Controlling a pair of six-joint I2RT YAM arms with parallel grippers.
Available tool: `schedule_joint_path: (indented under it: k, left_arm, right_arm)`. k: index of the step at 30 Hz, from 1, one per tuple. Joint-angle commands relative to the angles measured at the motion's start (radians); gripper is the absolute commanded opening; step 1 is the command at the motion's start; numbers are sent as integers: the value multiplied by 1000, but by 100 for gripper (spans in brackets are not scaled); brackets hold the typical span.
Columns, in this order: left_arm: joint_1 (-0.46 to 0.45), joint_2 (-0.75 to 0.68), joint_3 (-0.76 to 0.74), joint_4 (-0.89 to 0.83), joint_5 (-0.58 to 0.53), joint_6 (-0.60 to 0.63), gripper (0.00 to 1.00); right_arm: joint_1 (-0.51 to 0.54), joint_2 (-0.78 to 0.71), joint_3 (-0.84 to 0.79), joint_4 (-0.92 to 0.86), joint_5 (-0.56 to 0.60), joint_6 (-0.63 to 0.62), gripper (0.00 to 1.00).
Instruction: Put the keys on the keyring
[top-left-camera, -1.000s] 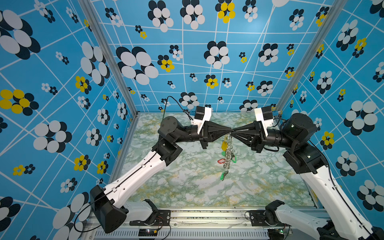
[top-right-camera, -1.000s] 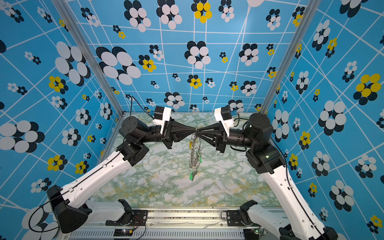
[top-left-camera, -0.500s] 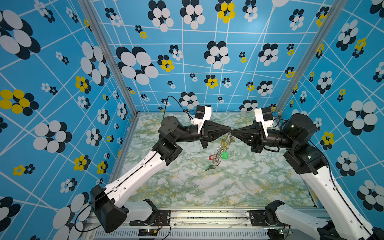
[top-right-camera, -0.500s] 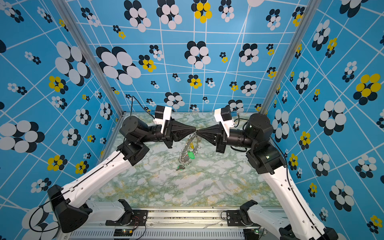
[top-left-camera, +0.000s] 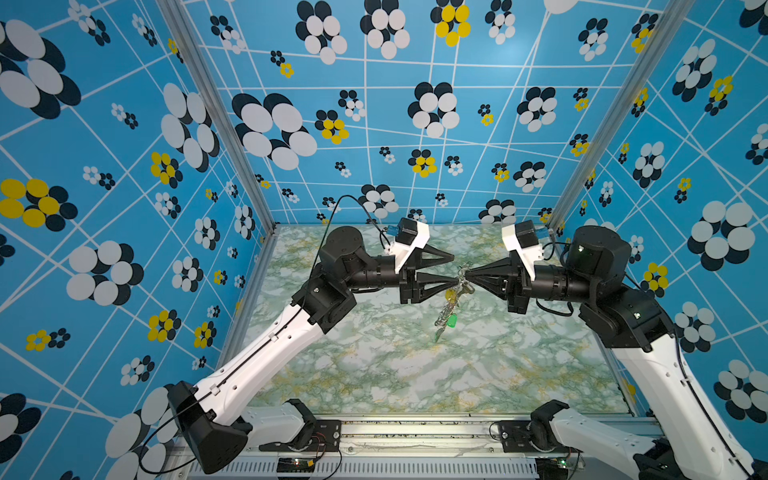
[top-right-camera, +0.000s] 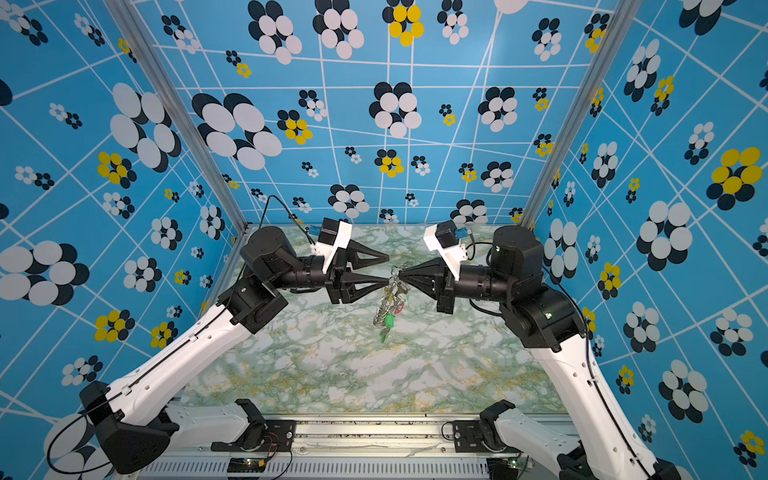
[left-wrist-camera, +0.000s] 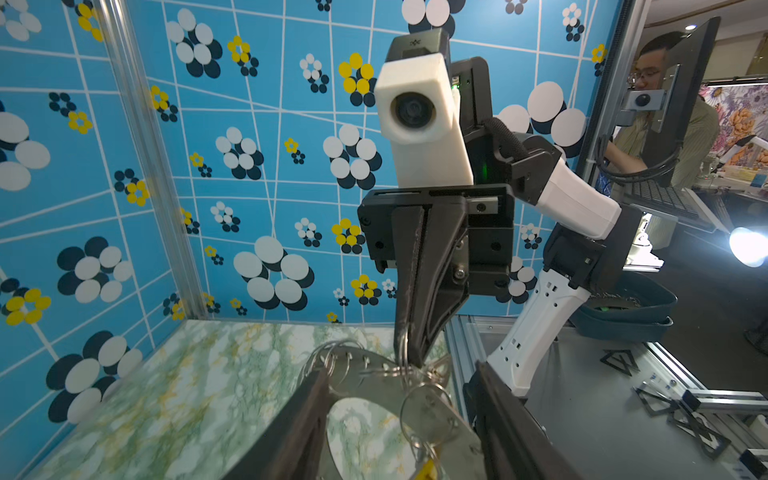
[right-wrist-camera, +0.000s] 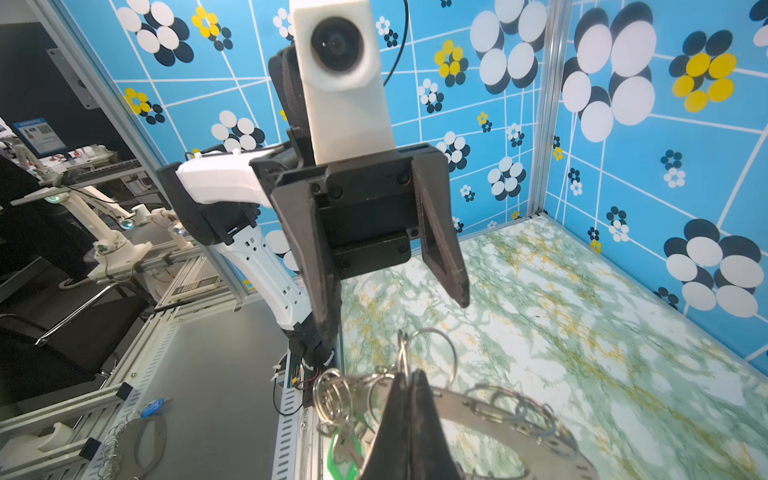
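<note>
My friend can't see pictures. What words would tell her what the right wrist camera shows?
The right gripper, shut, pinches a wire loop on the grey keyring, whose rim carries many more loops and a green-tagged key. Facing it, the left gripper stands open over a green marbled table with blue flowered walls.

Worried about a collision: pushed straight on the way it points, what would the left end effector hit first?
Probably the flat grey metal keyring fringed with wire loops, lying between the left end effector's open fingers; the shut right end effector gripping it sits just behind, though depth is unclear.
</note>
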Motion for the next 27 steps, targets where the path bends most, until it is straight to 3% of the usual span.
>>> schedule_joint_path:
  k: [1,7,10,17,27]
  left_arm:
    - [-3,4,113,-340,-11,150,58]
    - [-59,71,231,-596,-86,279,49]
    - [-91,102,265,-653,-125,316,38]
    - [-111,103,266,-643,-180,333,28]
    - [-112,89,257,-598,-160,321,13]
  right_arm:
    - [13,21,58,-159,48,-103,0]
    - [80,68,99,-289,140,-184,0]
    - [106,82,143,-306,158,-194,0]
    - [130,87,148,-296,164,-191,0]
    - [136,86,141,-295,163,-195,0]
